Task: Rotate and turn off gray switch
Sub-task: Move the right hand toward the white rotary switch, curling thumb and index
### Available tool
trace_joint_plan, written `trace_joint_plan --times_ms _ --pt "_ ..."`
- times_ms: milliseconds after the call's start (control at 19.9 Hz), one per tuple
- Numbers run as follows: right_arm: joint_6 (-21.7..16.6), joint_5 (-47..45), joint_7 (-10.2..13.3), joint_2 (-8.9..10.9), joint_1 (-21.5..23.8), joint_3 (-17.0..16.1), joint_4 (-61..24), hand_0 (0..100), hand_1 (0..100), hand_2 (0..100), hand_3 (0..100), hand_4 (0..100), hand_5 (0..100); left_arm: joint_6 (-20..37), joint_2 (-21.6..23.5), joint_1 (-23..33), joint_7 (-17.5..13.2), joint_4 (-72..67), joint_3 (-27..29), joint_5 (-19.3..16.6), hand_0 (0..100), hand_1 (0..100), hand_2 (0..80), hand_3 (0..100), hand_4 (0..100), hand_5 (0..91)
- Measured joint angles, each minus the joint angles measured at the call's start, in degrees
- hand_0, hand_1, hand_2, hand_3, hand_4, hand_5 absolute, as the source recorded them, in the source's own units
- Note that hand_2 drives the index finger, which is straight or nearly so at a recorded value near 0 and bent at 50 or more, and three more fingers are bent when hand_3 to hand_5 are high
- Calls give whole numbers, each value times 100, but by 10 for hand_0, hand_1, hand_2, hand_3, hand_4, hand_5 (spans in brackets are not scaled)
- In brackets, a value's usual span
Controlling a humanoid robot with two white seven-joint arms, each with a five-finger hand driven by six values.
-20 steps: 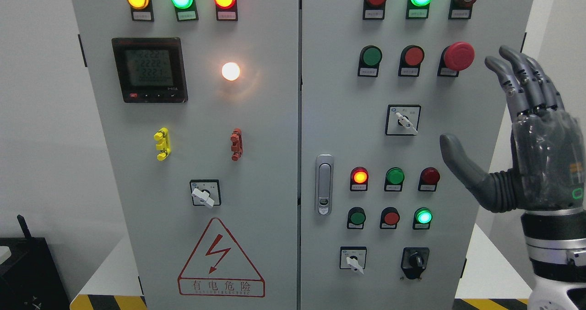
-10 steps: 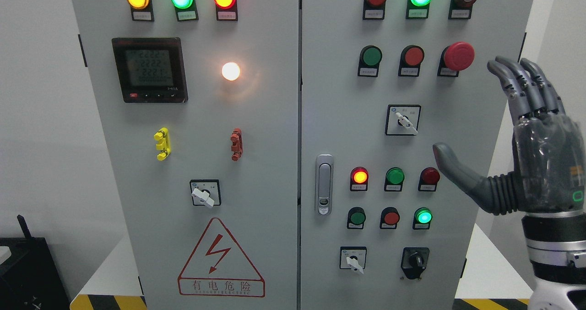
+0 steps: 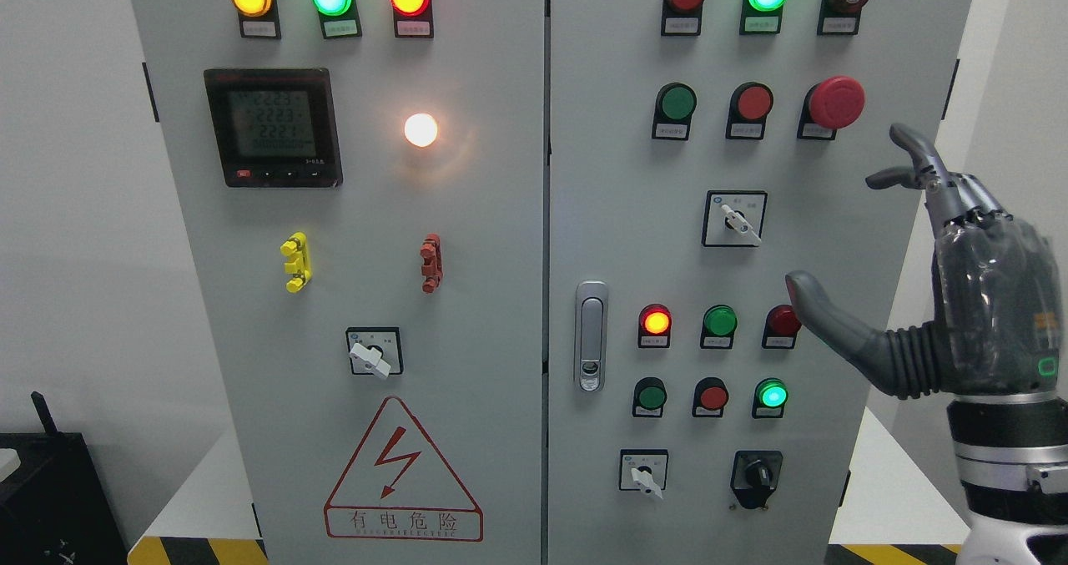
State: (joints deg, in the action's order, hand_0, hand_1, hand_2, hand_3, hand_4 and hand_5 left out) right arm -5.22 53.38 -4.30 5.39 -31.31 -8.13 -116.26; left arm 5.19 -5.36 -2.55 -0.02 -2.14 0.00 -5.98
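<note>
Right robot hand (image 3: 926, 290) comes up from lower right corner, nearest to the camera, palm toward the cabinet (image 3: 467, 431), holding nothing: thumb stuck out to the left w/ its tip just beside the dark red lamp (image 3: 784, 320), other fingers (image 3: 918, 160) partly curled fwd at the top, so loosely open, not clamped on anything. Left arm not seen. Behind the hand is the right door of the grey cabinet. Gray switch (image 3: 740, 223), white-grey lever in a black-edged square plate, sits mid-right of that door, lever pointing down-right; it's up and left of the thumb, apart from the hand, not touched. Above it a row w/ green button (image 3: 677, 102), red button (image 3: 754, 102) and big red mushroom stop button (image 3: 837, 102). Below the switch: lit red lamp (image 3: 656, 321), green button (image 3: 719, 320), then lit green lamp (image 3: 773, 396) lower down. Bottom of door: small white switch (image 3: 644, 475) and black knob (image 3: 757, 473). Door handle (image 3: 591, 335) at the door's left edge. Left door, farther left: meter display (image 3: 273, 127), lit white lamp (image 3: 420, 129), another lever switch (image 3: 372, 353), red warning triangle (image 3: 404, 473)
</note>
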Motion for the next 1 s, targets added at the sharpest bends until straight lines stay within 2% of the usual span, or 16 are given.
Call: trace_joint_plan --times_ms 451,1003 --pt "416 7 17 -26 119 139 52 50 277 247 581 668 813 0 0 0 0 1 0 0 120 389 0 0 0 0" --pt "978 70 -43 -41 140 359 187 0 274 352 603 681 827 0 0 0 0 1 0 0 120 389 0 0 0 0"
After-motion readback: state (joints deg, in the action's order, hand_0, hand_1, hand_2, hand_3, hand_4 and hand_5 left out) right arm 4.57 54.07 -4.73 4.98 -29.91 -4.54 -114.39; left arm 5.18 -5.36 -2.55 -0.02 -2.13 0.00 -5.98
